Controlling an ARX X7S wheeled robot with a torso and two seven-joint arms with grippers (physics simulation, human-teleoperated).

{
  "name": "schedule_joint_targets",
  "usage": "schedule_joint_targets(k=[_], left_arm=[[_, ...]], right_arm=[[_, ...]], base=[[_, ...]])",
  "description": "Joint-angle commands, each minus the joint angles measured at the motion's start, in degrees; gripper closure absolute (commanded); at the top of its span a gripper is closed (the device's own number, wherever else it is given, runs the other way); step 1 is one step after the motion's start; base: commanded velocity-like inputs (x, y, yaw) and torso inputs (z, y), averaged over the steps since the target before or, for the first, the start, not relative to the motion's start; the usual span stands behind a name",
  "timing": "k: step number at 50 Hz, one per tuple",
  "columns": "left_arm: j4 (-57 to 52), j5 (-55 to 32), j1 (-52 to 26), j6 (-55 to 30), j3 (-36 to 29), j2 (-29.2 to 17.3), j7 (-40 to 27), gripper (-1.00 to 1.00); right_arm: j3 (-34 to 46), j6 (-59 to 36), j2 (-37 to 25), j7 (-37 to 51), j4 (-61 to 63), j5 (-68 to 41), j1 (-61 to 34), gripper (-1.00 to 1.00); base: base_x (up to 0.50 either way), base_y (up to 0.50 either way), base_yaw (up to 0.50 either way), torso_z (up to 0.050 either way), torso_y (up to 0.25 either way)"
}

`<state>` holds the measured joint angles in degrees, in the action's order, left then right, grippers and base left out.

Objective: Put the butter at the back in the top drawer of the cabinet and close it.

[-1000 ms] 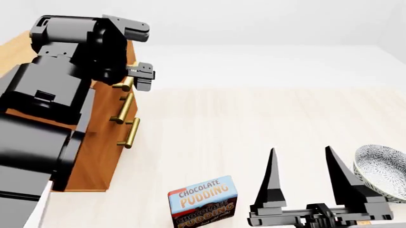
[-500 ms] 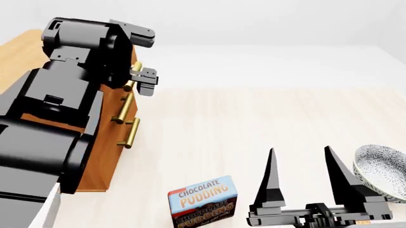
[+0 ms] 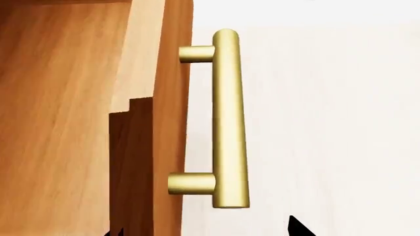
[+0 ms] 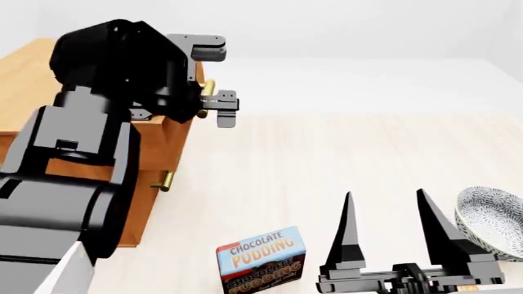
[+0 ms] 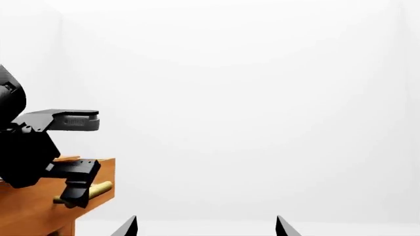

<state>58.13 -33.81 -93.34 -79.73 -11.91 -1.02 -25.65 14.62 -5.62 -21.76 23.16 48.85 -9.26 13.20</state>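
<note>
left gripper at the top drawer's handle, drawer part open, butter not in view

lower right of the head view: right gripper [image 4: 386, 205] spread and empty, pudding box [image 4: 261, 260] beside it, bowl [image 4: 493, 220] at the edge. upper left: left gripper [image 4: 214, 79] spread around the brass handle [image 3: 228, 120] of the top drawer [image 4: 176, 131], which juts from the cabinet [image 4: 24, 79]. the step looks like opening; next, pull further, then find the butter.
</note>
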Motion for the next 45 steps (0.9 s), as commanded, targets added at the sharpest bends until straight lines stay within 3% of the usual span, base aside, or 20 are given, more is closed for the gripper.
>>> schedule_joint_targets(k=[1,19,29,36,45], left_arm=[[-7.7,-9.6,2.5,-4.4,4.1,0.9,-6.2,-1.0],[-11.2,-34.2,2.7,-1.5,-5.7,0.9,-21.6,-1.0],[-13.2,-49.6,2.7,2.4,-14.6,0.9,-28.8,-1.0],[-13.8,-57.7,2.5,6.4,-21.6,0.8,-30.6,-1.0],[-14.2,-64.1,2.0,10.1,-25.6,0.7,-31.6,-1.0]], right_arm=[[0.5,0.2,-0.1,0.2,-0.3,0.1,0.0,-1.0],[0.3,1.7,-0.7,0.5,-0.9,-0.3,0.7,-1.0],[0.2,2.0,-1.2,0.6,-0.5,-0.5,1.0,-1.0],[-0.2,2.4,-1.6,0.8,-0.3,-0.8,1.5,-1.0],[-0.3,3.1,-1.9,0.9,-0.8,-1.1,1.7,-1.0]], base=[[0.0,0.0,0.0,0.0,0.0],[0.0,0.0,0.0,0.0,0.0],[-0.02,0.0,0.0,0.0,0.012],[-0.02,0.0,0.0,0.002,0.014],[-0.02,0.0,0.0,0.002,0.014]])
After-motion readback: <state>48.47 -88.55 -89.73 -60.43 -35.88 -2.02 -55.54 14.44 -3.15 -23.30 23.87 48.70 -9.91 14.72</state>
